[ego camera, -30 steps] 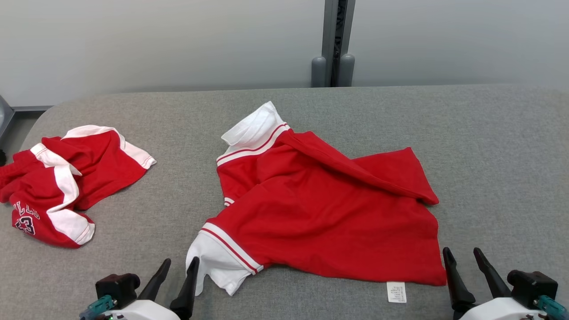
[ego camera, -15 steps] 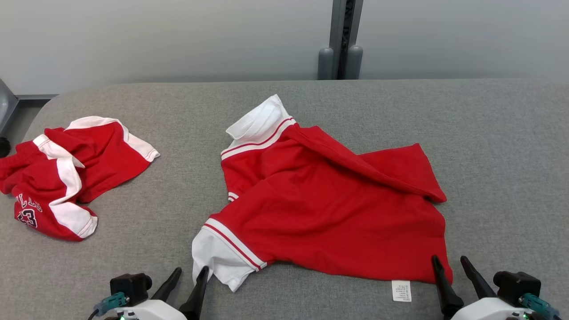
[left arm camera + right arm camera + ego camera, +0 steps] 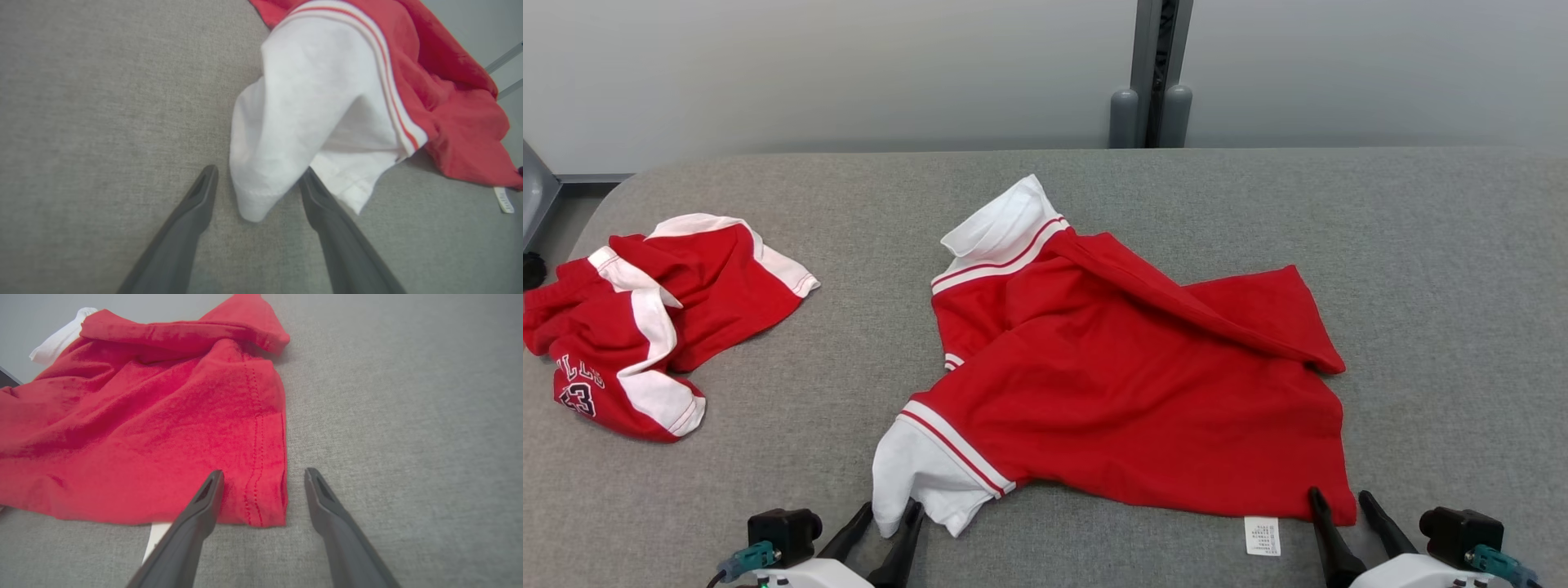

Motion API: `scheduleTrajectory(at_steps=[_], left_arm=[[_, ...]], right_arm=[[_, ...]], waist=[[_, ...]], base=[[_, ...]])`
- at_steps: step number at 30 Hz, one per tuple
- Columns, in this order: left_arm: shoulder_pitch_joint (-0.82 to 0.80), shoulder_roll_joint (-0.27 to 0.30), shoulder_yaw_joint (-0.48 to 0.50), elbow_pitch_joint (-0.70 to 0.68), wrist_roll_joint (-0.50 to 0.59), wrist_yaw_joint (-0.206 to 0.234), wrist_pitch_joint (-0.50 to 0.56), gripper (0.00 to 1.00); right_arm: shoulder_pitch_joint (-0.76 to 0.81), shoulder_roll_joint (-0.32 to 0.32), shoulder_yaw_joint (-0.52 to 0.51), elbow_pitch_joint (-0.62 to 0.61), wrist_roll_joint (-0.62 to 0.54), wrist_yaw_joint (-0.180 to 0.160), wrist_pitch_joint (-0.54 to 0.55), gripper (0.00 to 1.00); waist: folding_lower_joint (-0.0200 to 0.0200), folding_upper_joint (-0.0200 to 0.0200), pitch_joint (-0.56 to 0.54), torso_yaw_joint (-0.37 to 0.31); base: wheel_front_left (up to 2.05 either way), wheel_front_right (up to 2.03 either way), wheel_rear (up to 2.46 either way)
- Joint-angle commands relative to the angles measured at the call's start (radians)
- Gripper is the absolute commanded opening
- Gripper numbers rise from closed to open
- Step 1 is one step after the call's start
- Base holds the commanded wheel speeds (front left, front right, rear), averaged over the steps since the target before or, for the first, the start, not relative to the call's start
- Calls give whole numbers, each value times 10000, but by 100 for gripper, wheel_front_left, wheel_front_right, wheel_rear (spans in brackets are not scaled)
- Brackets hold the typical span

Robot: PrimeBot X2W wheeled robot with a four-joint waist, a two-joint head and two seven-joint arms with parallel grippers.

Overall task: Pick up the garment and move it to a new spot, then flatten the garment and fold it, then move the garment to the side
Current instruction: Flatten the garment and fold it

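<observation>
Both open: left gripper straddled the shirt's sleeve, right gripper its hem; flattening probably needed both to close.

On the crumpled red garment at far left I read "23" under unclear letters; print on the red shirt's white tag is too small.
</observation>
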Motion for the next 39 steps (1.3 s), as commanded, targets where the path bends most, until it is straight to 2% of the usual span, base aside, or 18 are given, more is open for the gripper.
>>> scheduleTrajectory(at_steps=[1, 17, 18, 19, 20, 21, 22, 23, 24, 31, 39], left_arm=[[-195, 3, 12, 212, 56, -42, -58, 100], [-482, -152, 24, 873, 24, -156, -310, 100], [-502, -157, 27, 889, 25, -161, -316, 89], [-519, -161, 28, 904, 27, -172, -312, 71], [-531, -167, 26, 918, 26, -181, -328, 46], [-541, -176, 24, 931, 26, -191, -342, 33], [-547, -179, 22, 944, 23, -197, -354, 16], [-552, -182, 19, 957, 16, -203, -364, 0], [-558, -185, 14, 964, 15, -212, -374, 0], [-555, -87, 28, 793, 10, -237, -422, 0], [-444, 162, 394, -115, 160, -251, -437, 0]], right_arm=[[-204, -53, 94, 158, 161, 6, -6, 100], [-509, 24, 551, 738, 671, 6, 4, 100], [-518, 12, 561, 752, 697, 6, 5, 100], [-519, 0, 576, 763, 707, 6, 5, 100], [-521, -6, 603, 796, 714, 6, 5, 100], [-528, -10, 642, 838, 743, 6, 7, 70], [-536, -15, 681, 861, 785, 6, 7, 42], [-547, -19, 716, 868, 794, 6, 7, 20], [-559, -20, 746, 867, 818, 6, 7, 0], [-544, -170, 660, 520, 956, 6, -4, 0], [-268, -187, -224, -819, 1022, 6, -5, 0]], waist=[[0, 0, 5, 21], [0, 0, 7, 29], [0, 0, 3, 31], [0, 0, -1, 33], [0, 0, -7, 35], [0, 0, -14, 37], [0, 0, -22, 38], [0, 0, -29, 40], [0, 0, -39, 39], [0, 0, -121, 26], [0, 0, -227, 41]], base=[[0, 0, 0], [0, 0, 0], [0, 0, 0], [0, 0, 0], [0, 0, 0], [0, 0, 0], [0, 0, 0], [0, 0, 0], [0, 0, 0], [0, 0, 0], [0, 0, 0]])
